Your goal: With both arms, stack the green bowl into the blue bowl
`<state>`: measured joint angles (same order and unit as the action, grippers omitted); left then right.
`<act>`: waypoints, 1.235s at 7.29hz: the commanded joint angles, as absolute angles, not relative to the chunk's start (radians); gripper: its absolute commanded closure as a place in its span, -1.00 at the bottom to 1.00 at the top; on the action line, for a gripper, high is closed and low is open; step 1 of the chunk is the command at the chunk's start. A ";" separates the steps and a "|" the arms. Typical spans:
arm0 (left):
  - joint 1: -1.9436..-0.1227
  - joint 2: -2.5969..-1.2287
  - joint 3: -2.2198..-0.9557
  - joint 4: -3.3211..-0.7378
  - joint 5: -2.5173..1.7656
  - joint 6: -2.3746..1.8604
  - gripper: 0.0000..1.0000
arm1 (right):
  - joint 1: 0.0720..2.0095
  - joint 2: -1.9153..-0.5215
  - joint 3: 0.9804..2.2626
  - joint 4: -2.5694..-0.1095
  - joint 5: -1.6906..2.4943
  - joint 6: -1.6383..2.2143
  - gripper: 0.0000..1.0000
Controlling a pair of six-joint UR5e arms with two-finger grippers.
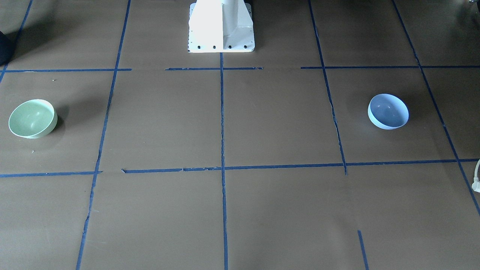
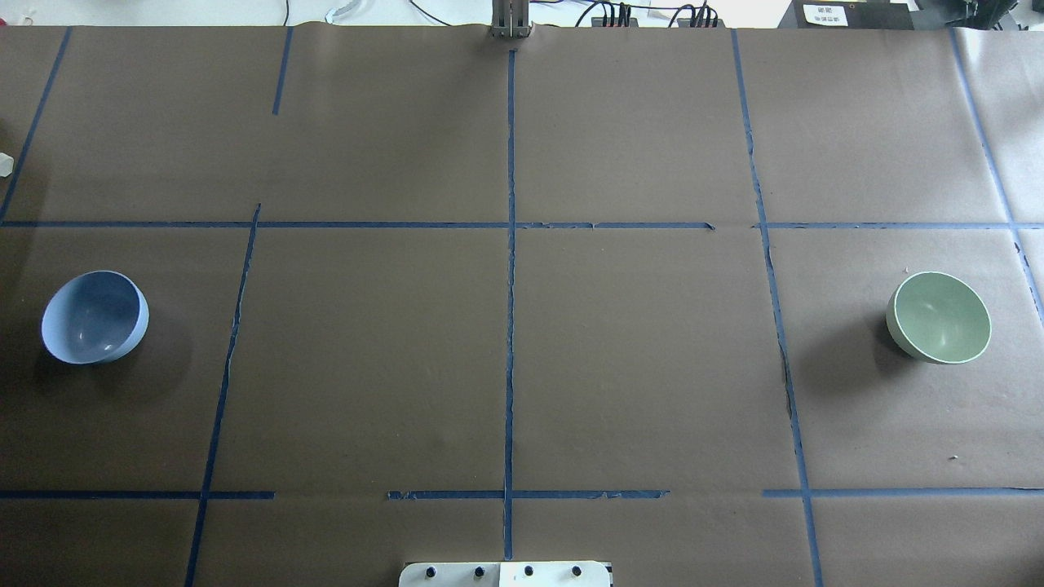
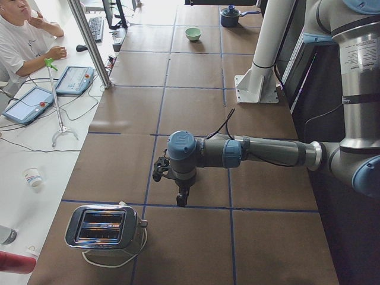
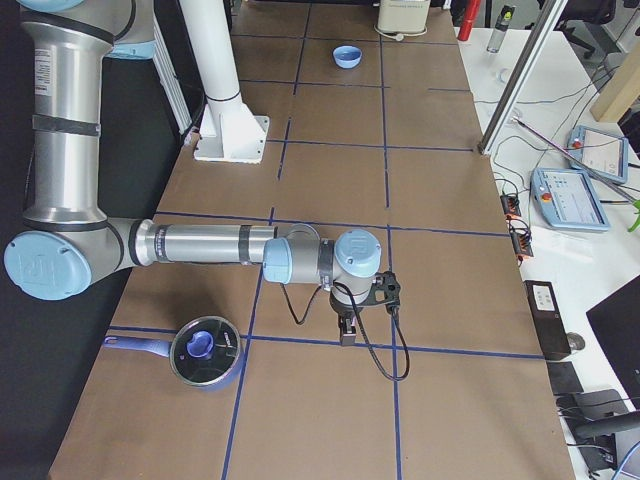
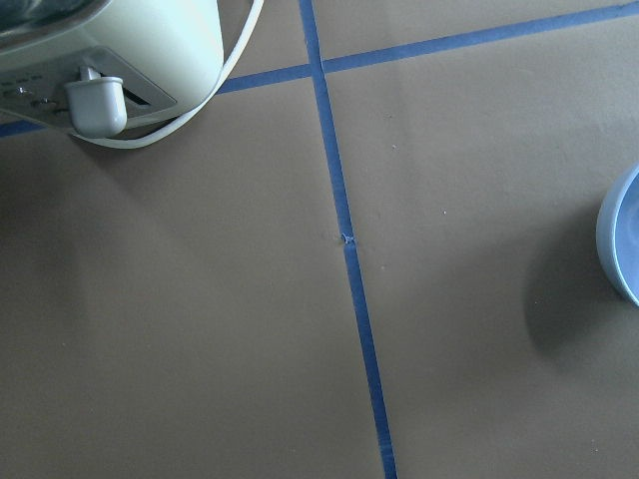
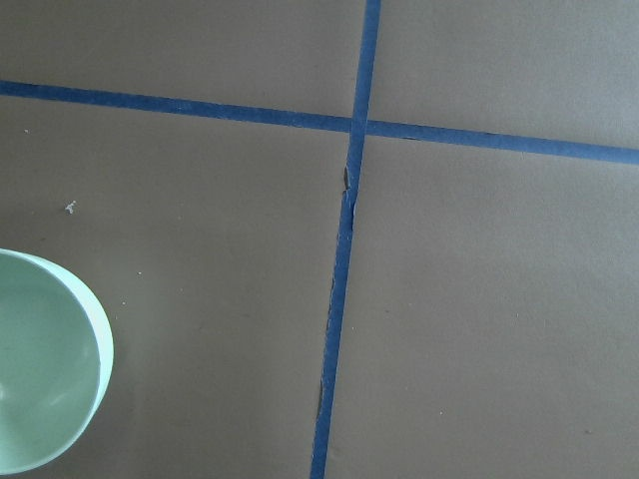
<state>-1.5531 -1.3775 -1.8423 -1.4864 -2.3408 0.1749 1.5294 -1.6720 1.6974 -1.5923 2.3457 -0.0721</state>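
Note:
The mint-green bowl (image 2: 938, 317) sits upright at the table's right side; it also shows in the front view (image 1: 33, 118), the left side view (image 3: 193, 34) and the right wrist view (image 6: 40, 369). The pale blue bowl (image 2: 95, 317) sits upright at the far left, also in the front view (image 1: 388, 111), the right side view (image 4: 347, 56) and the left wrist view (image 5: 624, 244). My left gripper (image 3: 181, 200) and right gripper (image 4: 346, 333) point down above the table, each beside its near bowl. I cannot tell whether either is open or shut.
A toaster (image 3: 104, 227) with a white cord stands at the left end of the table. A blue pot with a glass lid (image 4: 205, 352) stands at the right end. The white pedestal (image 1: 221, 26) is at the robot's edge. An operator (image 3: 18, 41) sits beside the table.

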 commanded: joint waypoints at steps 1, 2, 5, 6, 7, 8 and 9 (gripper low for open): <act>-1.552 -1.379 -1.842 -1.486 -2.342 0.172 -1.00 | 1.529 -1.671 1.698 -1.592 2.345 -0.072 -1.00; -1.551 -1.379 -1.839 -1.486 -2.339 0.172 -1.00 | 1.529 -1.667 1.698 -1.592 2.345 -0.072 -1.00; -1.548 -1.444 -1.813 -1.560 -2.313 0.169 -1.00 | 1.528 -1.658 1.700 -1.594 2.345 -0.071 -1.00; -1.549 -1.504 -1.789 -1.581 -2.325 0.170 -1.00 | 1.526 -1.658 1.700 -1.594 2.345 -0.071 -1.00; -1.549 -1.505 -1.789 -1.606 -2.321 0.172 -1.00 | 1.519 -1.658 1.698 -1.594 2.345 -0.072 -1.00; -1.543 -1.503 -1.769 -1.670 -2.316 0.175 -1.00 | 1.510 -1.660 1.697 -1.594 2.345 -0.071 -1.00; -1.513 -1.502 -1.763 -1.702 -2.324 0.143 -1.00 | 1.508 -1.660 1.697 -1.594 2.345 -0.072 -1.00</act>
<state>-1.5365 -1.5004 -1.7742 -1.6558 -2.3199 0.1648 1.5129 -1.6592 1.6974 -1.5938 2.3455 -0.0712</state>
